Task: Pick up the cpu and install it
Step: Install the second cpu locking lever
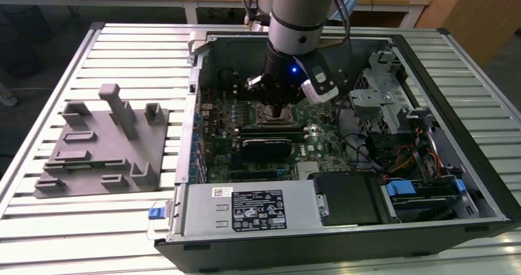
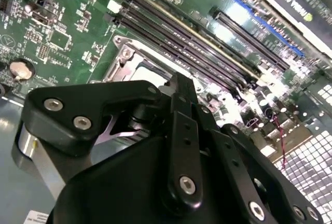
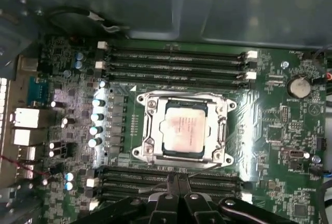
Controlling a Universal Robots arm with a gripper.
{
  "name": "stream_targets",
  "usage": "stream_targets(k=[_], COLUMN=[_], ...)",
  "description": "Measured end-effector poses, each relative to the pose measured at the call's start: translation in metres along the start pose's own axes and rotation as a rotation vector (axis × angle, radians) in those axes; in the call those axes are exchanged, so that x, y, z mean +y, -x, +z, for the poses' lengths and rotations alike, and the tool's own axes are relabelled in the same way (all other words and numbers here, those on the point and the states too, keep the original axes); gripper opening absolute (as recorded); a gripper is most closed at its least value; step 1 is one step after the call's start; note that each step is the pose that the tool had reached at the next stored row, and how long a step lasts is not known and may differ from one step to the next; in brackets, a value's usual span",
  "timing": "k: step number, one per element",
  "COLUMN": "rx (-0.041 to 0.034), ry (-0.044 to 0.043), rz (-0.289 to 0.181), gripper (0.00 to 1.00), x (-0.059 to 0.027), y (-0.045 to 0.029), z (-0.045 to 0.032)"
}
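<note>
The cpu [image 3: 182,129], a flat square chip with a silvery top, lies inside the metal-framed socket [image 3: 148,130] on the green motherboard [image 3: 280,130] in the first wrist view. My gripper [image 3: 176,178] hovers just beside the socket over the memory slots, with its fingers pressed together and nothing between them. In the second wrist view the gripper [image 2: 181,86] points down at the socket [image 2: 124,58], slightly above it. The exterior view has the gripper [image 1: 281,110] low inside the open computer case [image 1: 423,55], over the board's middle.
A grey moulded tray [image 1: 102,144] with upright posts rests on the slatted table at the exterior view's left. Memory slots [image 3: 176,60] flank the socket on two sides. A power supply [image 1: 244,211], drive cage [image 1: 391,98] and cables crowd the case around the board.
</note>
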State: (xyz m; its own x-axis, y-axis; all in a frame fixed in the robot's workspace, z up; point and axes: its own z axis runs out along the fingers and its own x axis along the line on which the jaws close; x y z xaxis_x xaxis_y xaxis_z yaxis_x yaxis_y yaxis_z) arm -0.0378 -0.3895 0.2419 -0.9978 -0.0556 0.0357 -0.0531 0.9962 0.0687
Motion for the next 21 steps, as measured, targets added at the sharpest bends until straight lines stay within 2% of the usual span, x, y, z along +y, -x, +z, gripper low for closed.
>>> stream_targets(k=[8, 13, 21], rx=[-0.0002, 0.0000, -0.0004], ry=[0.0008, 0.0008, 0.0062], rz=[0.000, 0.000, 0.000], gripper=[0.11, 0.11, 0.11], x=[-0.0022, -0.0026, -0.0037], y=[-0.0151, -0.0187, -0.0188], z=[0.0022, 0.0102, 0.0236])
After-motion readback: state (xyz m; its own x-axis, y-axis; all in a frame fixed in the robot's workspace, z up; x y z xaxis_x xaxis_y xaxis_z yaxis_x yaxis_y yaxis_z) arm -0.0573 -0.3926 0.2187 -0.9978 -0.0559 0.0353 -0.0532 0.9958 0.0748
